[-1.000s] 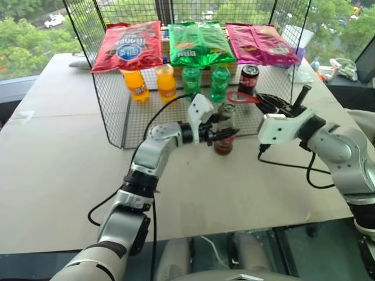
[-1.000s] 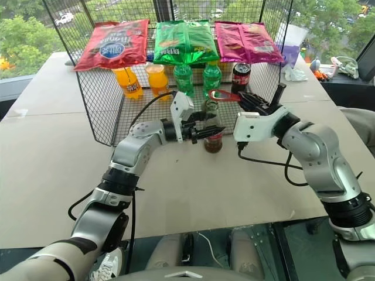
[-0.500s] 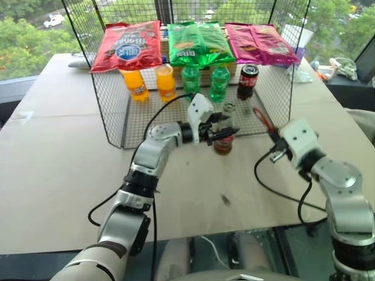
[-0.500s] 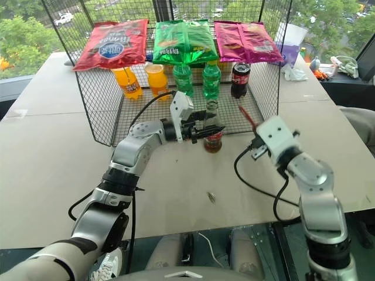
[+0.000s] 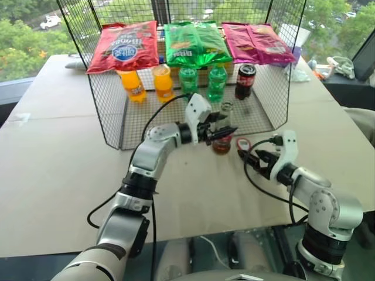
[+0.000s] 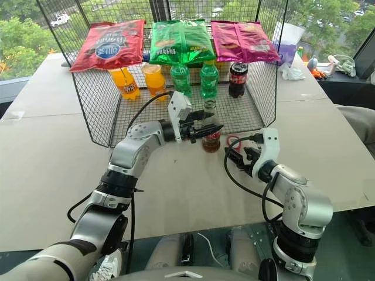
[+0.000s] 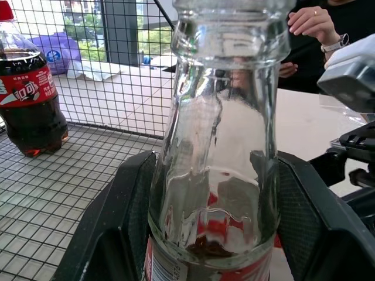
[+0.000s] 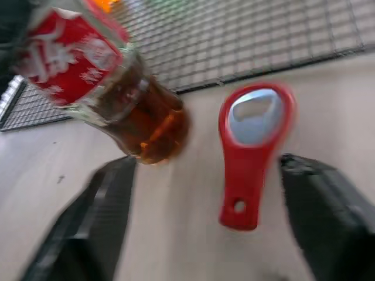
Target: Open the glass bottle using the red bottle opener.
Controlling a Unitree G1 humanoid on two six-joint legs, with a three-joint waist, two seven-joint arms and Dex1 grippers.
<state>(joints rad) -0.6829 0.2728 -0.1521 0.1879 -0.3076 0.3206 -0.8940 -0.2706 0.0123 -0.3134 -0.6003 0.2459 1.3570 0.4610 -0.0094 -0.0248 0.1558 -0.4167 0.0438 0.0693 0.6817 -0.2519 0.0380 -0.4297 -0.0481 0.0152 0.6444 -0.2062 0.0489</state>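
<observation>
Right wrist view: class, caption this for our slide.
Open right claw over the red bottle opener lying flat on the table beside the glass bottle.

Beige table [image 5: 58, 170], red bottle opener [image 5: 244, 143], glass bottle [image 5: 222, 130], wire cage [image 5: 111, 111]

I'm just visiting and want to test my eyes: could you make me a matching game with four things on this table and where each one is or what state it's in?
Things:
1. glass bottle
2. red bottle opener
3. right gripper
4. dark plastic cola bottle

Places or states:
A. standing inside the wire basket, under the pink snack bag
B. lying flat on the table, beside the glass bottle
C. clamped at the neck by the left gripper
D. open, holding nothing, just short of the opener

Pairs: 1-C, 2-B, 3-D, 4-A
</observation>
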